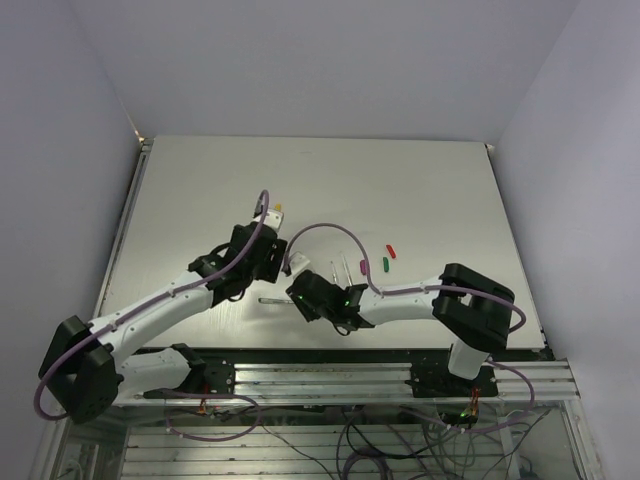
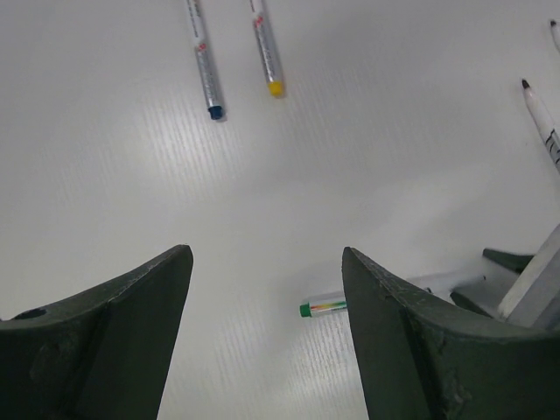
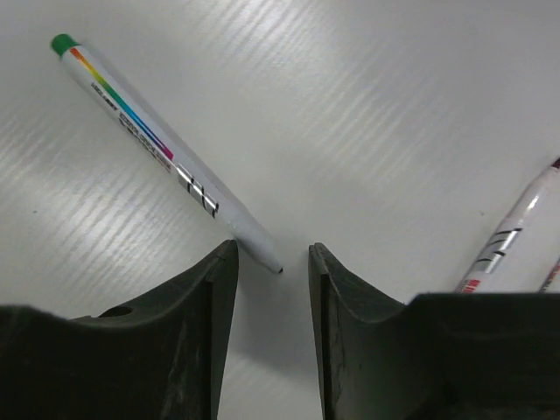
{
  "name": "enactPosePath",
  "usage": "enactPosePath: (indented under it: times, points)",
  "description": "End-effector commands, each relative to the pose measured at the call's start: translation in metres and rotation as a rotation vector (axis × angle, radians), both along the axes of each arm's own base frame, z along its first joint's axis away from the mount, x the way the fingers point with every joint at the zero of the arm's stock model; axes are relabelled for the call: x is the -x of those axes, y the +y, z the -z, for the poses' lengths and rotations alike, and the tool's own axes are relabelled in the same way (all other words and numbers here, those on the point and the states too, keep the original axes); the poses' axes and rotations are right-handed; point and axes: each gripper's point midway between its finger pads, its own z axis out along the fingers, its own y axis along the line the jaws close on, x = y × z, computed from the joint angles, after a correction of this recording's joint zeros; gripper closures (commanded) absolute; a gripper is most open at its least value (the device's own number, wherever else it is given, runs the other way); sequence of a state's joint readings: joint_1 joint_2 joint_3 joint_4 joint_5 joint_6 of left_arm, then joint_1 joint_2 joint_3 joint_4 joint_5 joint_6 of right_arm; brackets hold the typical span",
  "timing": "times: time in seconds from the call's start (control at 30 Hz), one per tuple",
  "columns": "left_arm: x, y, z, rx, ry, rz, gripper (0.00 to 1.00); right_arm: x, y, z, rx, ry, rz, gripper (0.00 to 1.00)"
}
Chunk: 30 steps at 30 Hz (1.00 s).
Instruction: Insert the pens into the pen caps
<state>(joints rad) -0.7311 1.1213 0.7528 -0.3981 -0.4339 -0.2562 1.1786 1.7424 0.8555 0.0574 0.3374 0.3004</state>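
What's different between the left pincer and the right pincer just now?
The left pincer stands wide open; the right pincer shows only a narrow gap. The left pincer is by the green end of the green-ended pen, while the right pincer has that pen's bare tip pointing into its gap. Both are dark, sit over the white table and hold nothing.

Glossy, smooth plastic pens (image 3: 166, 157) lie on a matt, finely ribbed table (image 3: 394, 105).

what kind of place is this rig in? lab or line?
Likely a lab test cell, not a production line: plain white walls box in a white table, with an aluminium rail along the front edge and loose cables hanging below.
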Motion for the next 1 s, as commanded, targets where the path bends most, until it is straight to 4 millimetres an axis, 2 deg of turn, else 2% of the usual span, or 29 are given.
enactPosePath:
  times: [0.0,0.17,0.37,0.5,0.67,0.8,0.97]
  points:
    - [0.001,-0.024,0.01,0.029,0.036,0.123,0.2,-0.001,-0.046,0.027,0.139,0.033,0.056,0.62]
    - [0.0,-0.034,0.021,0.005,0.069,0.188,0.2,-0.012,-0.048,0.007,0.121,-0.017,0.085,0.62]
    - [0.001,-0.048,0.031,-0.015,0.113,0.295,0.19,-0.035,-0.06,-0.039,0.077,-0.106,0.154,0.62]
    - [0.004,-0.061,0.041,-0.05,0.163,0.407,0.2,-0.042,-0.071,-0.073,0.021,-0.156,0.194,0.62]
    - [-0.005,-0.055,0.058,-0.207,0.208,0.492,0.19,-0.04,-0.079,-0.106,-0.07,-0.187,0.214,0.63]
    - [-0.011,-0.059,0.06,-0.265,0.193,0.577,0.18,-0.036,-0.087,-0.115,-0.098,-0.189,0.225,0.63]
    - [-0.014,-0.069,0.06,-0.26,0.167,0.684,0.18,-0.032,-0.097,-0.111,-0.089,-0.181,0.247,0.64]
